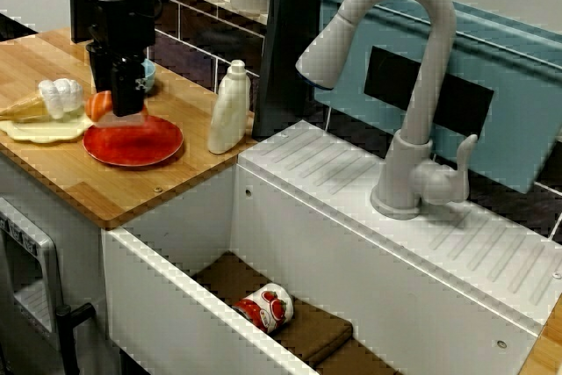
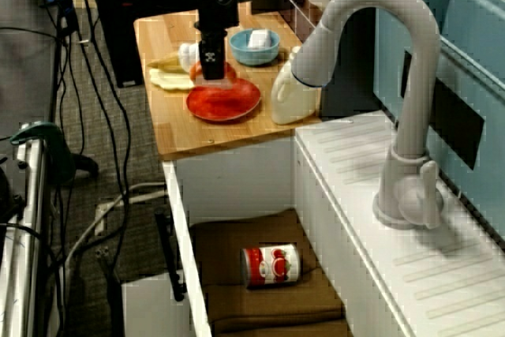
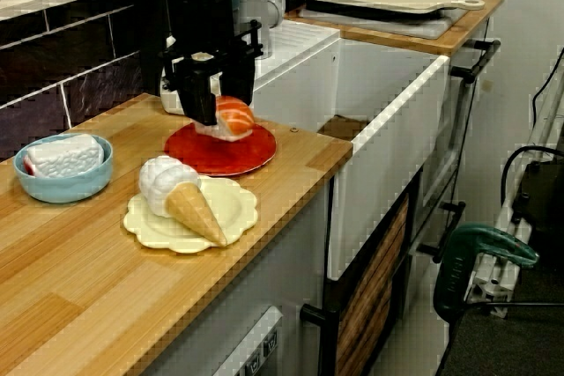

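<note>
in the view along the counter the claw (image 3: 214, 119) stands upright, left of centre in the upper half of the frame. its fingers are drawn in on a salmon sushi piece (image 3: 235, 117), which juts out from between them toward the right. the piece sits low over the red plate (image 3: 242, 158); i cannot tell whether its rice base touches the plate or hangs just clear.

the hold looks off-centre, nearer one end of the piece, so i judge it could tip or slip. a light, even squeeze suits it, with travel straight up or down and no sideways drag across the plate. the piece belongs over the plate's middle, not its rim.

there is little room around it. the ice cream cone (image 3: 182, 196) on its pale yellow plate (image 3: 233, 210) lies near, toward the lower left. in the view over the sink the white bottle (image 1: 228, 111) stands just right of the red plate, so a wide swing of the wrist risks a knock.
</note>
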You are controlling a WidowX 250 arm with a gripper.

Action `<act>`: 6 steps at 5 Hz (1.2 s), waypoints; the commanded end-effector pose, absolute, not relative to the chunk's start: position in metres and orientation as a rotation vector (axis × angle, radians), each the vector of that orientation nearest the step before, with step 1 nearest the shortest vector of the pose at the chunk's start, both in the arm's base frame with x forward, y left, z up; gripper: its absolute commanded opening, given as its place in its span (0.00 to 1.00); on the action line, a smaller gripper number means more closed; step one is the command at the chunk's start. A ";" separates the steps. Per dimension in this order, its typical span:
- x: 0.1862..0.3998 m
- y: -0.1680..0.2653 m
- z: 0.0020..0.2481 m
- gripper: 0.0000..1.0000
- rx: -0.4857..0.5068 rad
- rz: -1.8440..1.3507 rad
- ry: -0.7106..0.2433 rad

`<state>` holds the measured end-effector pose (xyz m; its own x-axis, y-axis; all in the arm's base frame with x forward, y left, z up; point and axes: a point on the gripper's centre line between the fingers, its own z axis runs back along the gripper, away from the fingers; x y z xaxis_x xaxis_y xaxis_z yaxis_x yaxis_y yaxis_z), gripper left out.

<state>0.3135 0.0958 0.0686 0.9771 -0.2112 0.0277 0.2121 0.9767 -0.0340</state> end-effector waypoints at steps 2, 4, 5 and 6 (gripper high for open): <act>0.351 0.073 0.081 0.00 0.036 -0.186 -0.109; 0.348 0.080 0.070 0.00 0.052 -0.180 -0.098; 0.347 0.081 0.070 1.00 0.064 -0.199 -0.074; 0.348 0.085 0.070 1.00 0.064 -0.199 -0.058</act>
<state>0.3380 0.0780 0.0542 0.9802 -0.1978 0.0043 0.1974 0.9793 0.0452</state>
